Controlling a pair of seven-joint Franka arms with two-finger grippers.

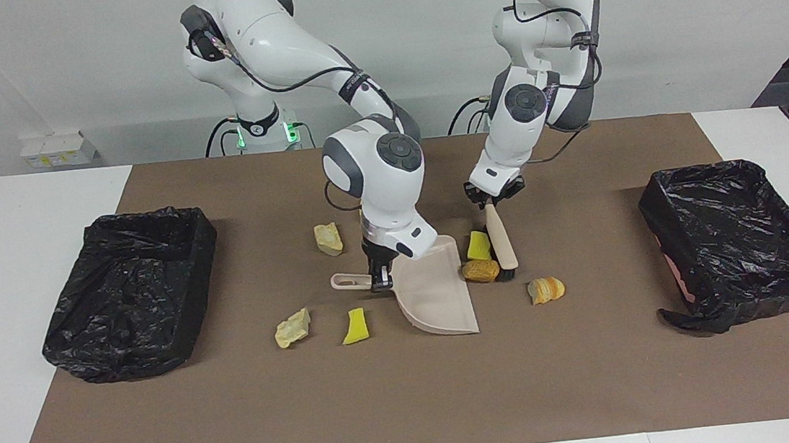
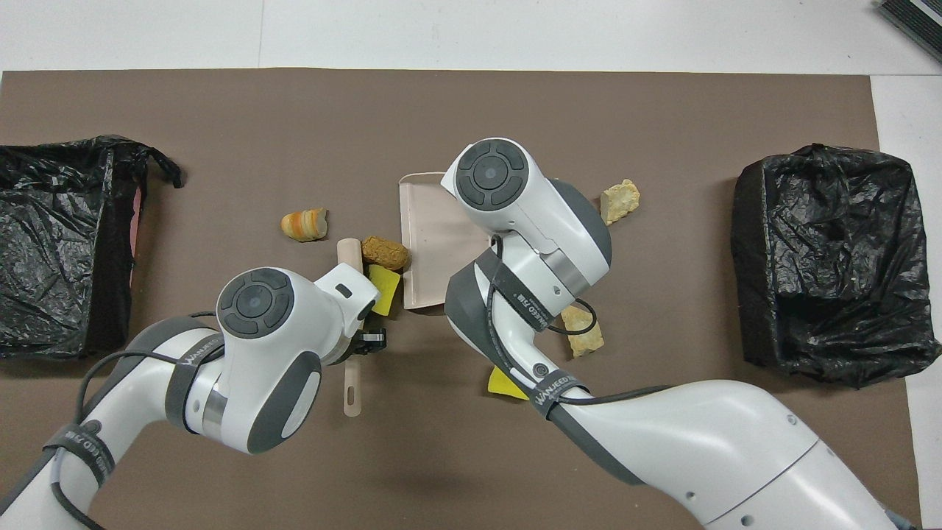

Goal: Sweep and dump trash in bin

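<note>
The right gripper (image 1: 379,275) is clamped on the dustpan (image 1: 438,297) handle, holding the pan flat on the brown mat (image 1: 411,393) with its open edge turned toward the left arm's end of the table, so that scraps can be pushed straight in; the left gripper (image 1: 491,200) is pinched on the brush (image 1: 501,244) handle, the bristle end slanting down to the mat just below it, placed as a wall to drive scraps toward the pan. A yellow sponge piece (image 1: 478,246) and a brown bread lump (image 1: 480,270) sit between brush and pan edge, touching or nearly touching both; I judge this the sweep's closing push. A striped orange lump (image 1: 546,289) lies apart, on the side of the brush away from the pan, probably missed. Toward the right arm's end from the right gripper lie two pale chunks (image 1: 328,238) (image 1: 292,328) and another yellow piece (image 1: 355,326); one more yellow scrap (image 2: 505,384) shows under the right arm. Two black-lined bins (image 1: 128,294) (image 1: 740,239) wait at the table's ends.
</note>
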